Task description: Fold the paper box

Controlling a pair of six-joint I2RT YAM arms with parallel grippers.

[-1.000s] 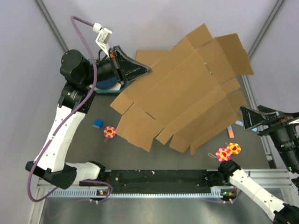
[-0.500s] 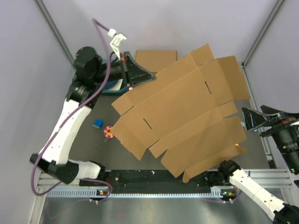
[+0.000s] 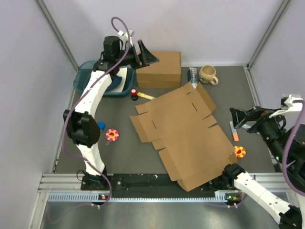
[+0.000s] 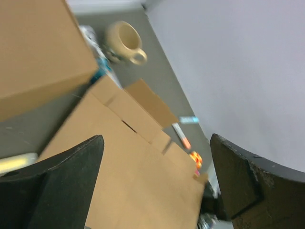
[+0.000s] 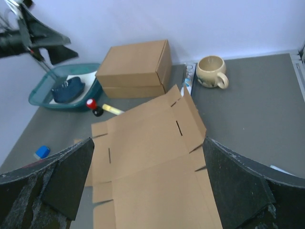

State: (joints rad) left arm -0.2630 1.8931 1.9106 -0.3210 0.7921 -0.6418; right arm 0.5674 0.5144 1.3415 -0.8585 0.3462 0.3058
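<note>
The left hand [image 3: 148,55] has let go of the paper box [image 3: 183,136]. Before it was lifted; now it lies flat on the desk [image 3: 119,157], well apart from this hand. The right hand [image 3: 234,118] is open and empty, near the sheet's right edge.

Left arm stretched tall, left gripper [image 3: 148,51] raised beyond the far-left corner of the paper box [image 3: 186,129], jaws spread wide and empty; right arm folded, right gripper [image 3: 235,118] just off the box's right edge, pointing at it, jaws wide, gripping nothing.
</note>
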